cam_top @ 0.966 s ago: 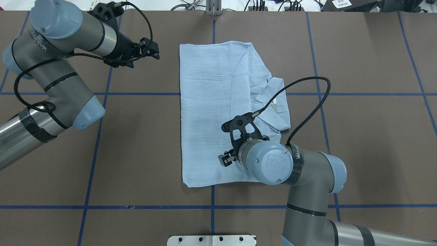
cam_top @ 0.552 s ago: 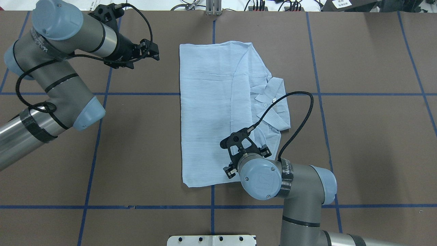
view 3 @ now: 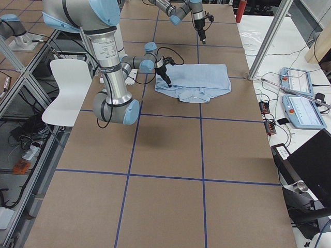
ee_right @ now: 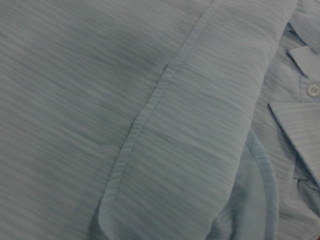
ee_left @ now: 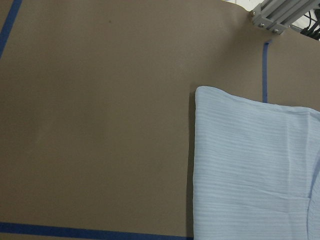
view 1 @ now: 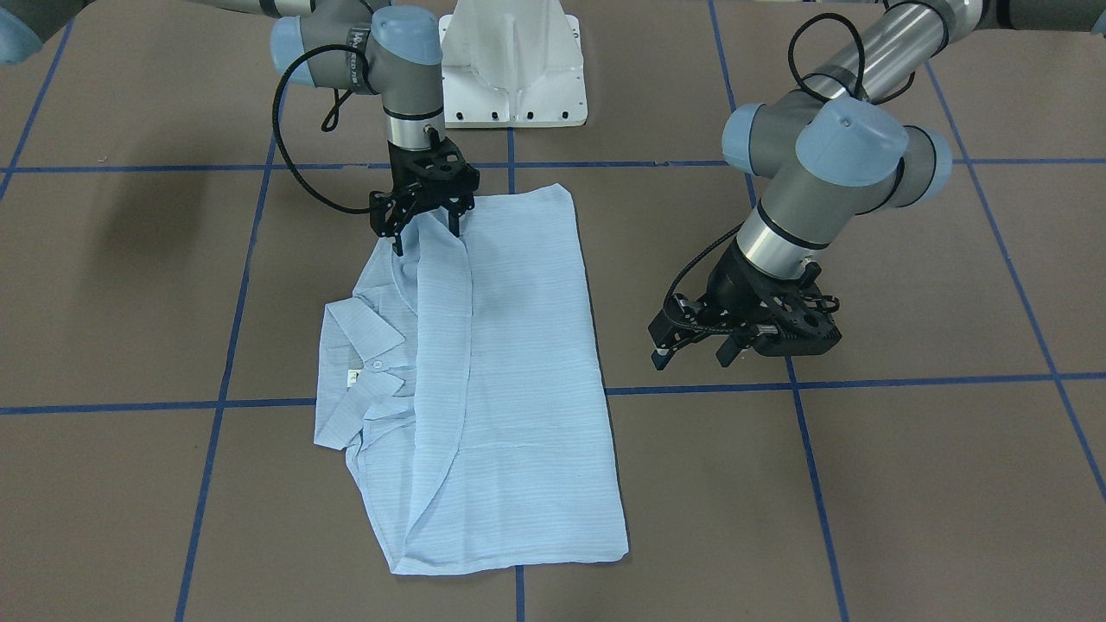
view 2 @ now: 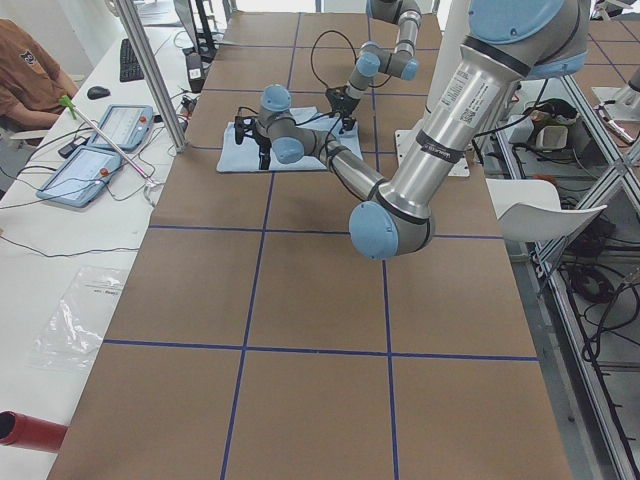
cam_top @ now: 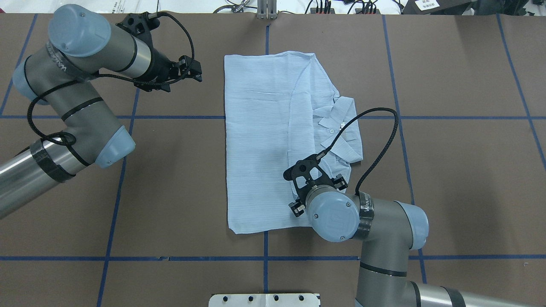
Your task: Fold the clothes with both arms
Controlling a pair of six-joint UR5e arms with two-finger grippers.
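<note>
The pale-blue striped shirt (cam_top: 260,140) lies folded into a long rectangle on the brown table, its collar (cam_top: 341,123) and neck tag at its right side. My right gripper (view 1: 427,235) is open and points down over the shirt's near right part, fingertips at the cloth, holding nothing. From above it (cam_top: 318,196) is mostly hidden under its wrist. The right wrist view shows only the shirt (ee_right: 100,100), a hem and a white button (ee_right: 313,90). My left gripper (cam_top: 197,70) is open and empty, hovering left of the shirt's far left corner (ee_left: 205,95); it also shows in the front view (view 1: 691,350).
The white pedestal base (view 1: 514,69) stands at the table's near edge. Blue tape lines (cam_top: 119,170) cross the table. An aluminium post (cam_top: 266,10) stands at the far edge. A side table with tablets (view 2: 100,150) and a seated person (view 2: 25,80) lie beyond.
My right gripper has come down toward the shirt, shifted right and turned about its wrist. My left gripper has moved slightly right toward the shirt. The shirt has not moved.
</note>
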